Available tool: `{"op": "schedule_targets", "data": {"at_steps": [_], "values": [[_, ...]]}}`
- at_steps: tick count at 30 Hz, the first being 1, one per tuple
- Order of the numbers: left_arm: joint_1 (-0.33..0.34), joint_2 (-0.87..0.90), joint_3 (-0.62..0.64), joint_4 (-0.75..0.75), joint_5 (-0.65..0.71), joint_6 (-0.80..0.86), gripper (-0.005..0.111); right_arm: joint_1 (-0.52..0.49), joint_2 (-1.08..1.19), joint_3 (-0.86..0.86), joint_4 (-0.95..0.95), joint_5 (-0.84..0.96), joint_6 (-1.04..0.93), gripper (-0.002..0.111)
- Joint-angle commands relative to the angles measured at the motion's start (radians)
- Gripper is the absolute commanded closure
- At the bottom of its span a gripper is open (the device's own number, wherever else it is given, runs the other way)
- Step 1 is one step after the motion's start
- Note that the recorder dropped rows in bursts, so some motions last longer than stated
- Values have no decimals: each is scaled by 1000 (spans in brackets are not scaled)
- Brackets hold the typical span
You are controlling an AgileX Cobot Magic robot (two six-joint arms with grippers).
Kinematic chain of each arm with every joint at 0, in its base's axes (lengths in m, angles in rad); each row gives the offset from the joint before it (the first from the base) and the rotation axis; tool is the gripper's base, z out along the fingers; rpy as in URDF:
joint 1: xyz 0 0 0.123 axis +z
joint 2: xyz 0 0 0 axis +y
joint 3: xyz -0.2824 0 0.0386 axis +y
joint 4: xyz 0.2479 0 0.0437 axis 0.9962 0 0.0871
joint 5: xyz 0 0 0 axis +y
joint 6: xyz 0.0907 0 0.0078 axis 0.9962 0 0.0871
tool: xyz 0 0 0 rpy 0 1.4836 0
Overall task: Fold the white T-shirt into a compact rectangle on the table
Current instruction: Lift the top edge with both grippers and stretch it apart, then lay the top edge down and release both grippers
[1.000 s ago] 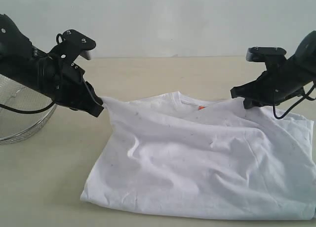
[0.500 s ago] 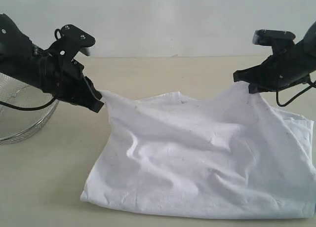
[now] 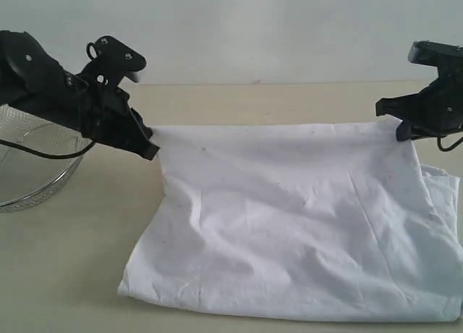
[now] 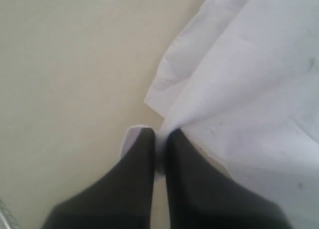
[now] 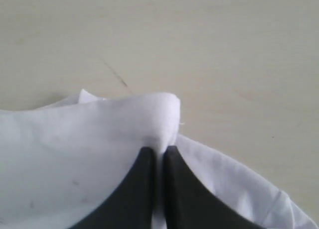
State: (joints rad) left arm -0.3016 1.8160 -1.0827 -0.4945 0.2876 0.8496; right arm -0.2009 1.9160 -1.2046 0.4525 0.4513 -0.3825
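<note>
Exterior view: upper edge of white T-shirt (image 3: 289, 224) lifted taut between left gripper (image 3: 150, 146) and right gripper (image 3: 400, 130), both clamped on cloth; lower part resting on table (image 3: 72, 260); wire-mesh basket (image 3: 29, 174) at left.
Left wrist view: fingers (image 4: 139, 179) pinched on shirt corner.
Right wrist view: fingers (image 5: 139, 189) pinched on bunched fabric fold.

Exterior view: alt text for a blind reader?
The left pincer and right pincer each clamp a raised corner of the white T-shirt, holding that edge taut above the table; the rest lies on it. A wire-mesh basket sits at the view's left edge.
</note>
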Motion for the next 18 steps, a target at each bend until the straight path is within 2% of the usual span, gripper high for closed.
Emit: {"op": "schedule_targets", "data": {"at_steps": [1,9,18], "values": [[2,78,-60,-1,-33,7,102,-9,-11,19,-19,-4,2,108],[2,182,-197,-1,-27,12,102,-10,-11,91,-21,-95,3,108],[2,220,-244,46,-10,14,102,-10,-9,91,-21,-189,16,108]]}}
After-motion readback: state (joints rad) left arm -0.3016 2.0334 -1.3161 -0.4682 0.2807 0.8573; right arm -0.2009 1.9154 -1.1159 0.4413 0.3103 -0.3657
